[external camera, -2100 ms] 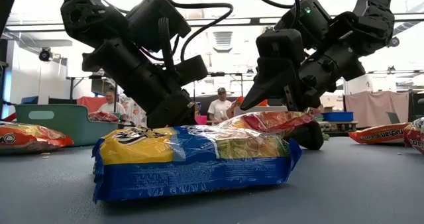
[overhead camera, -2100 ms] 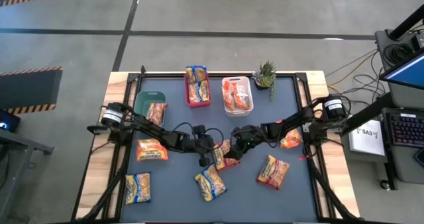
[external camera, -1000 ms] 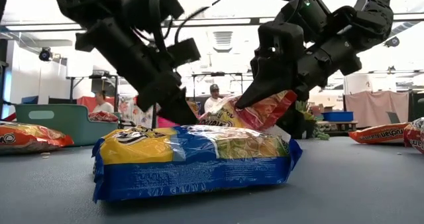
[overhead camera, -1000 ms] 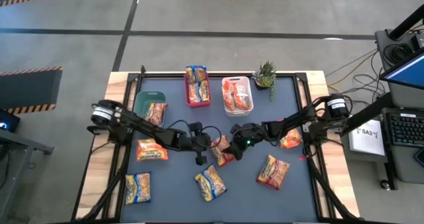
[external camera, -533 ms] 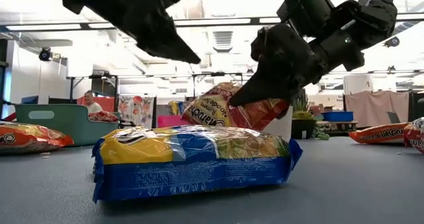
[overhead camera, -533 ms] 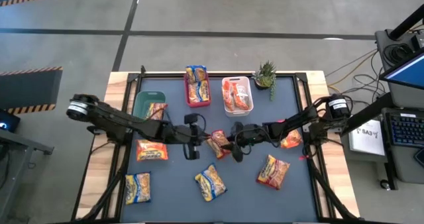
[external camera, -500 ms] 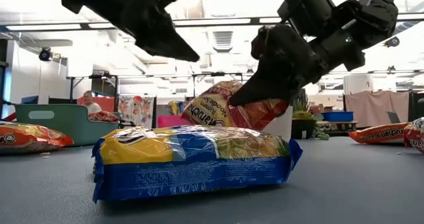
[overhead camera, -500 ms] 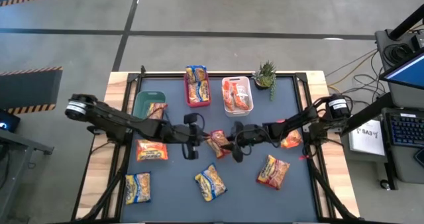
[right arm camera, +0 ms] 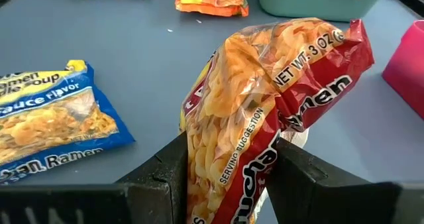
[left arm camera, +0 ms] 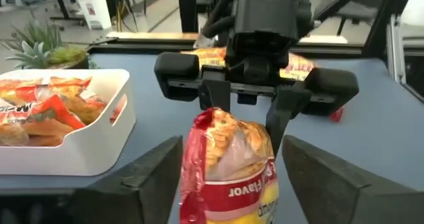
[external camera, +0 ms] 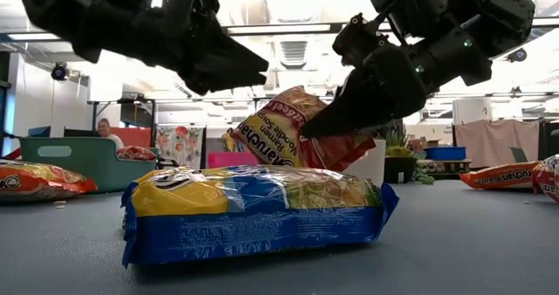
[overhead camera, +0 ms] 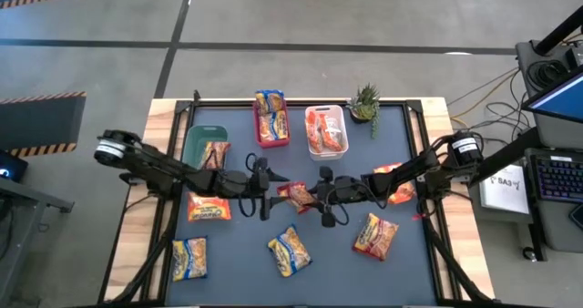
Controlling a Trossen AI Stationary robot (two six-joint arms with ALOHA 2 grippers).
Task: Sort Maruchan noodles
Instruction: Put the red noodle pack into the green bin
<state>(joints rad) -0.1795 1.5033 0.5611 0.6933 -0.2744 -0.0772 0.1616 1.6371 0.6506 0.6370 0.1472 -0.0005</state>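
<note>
bare mat point(overhead camera: 237, 253) between scattered packets point(overhead camera: 289, 251)

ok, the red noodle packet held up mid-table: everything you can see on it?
The red noodle packet is a crinkly clear-and-red plastic ramen pack, noodle block visible through it, with white lettering and a yellow band at one end. It hangs off the table, tilted, above the grey mat near the centre. The right gripper pinches one end, creasing the film. The left gripper faces the other end with its fingers open on either side, apparently not touching. A yellow-and-blue packet lies below it in the low view.
</note>
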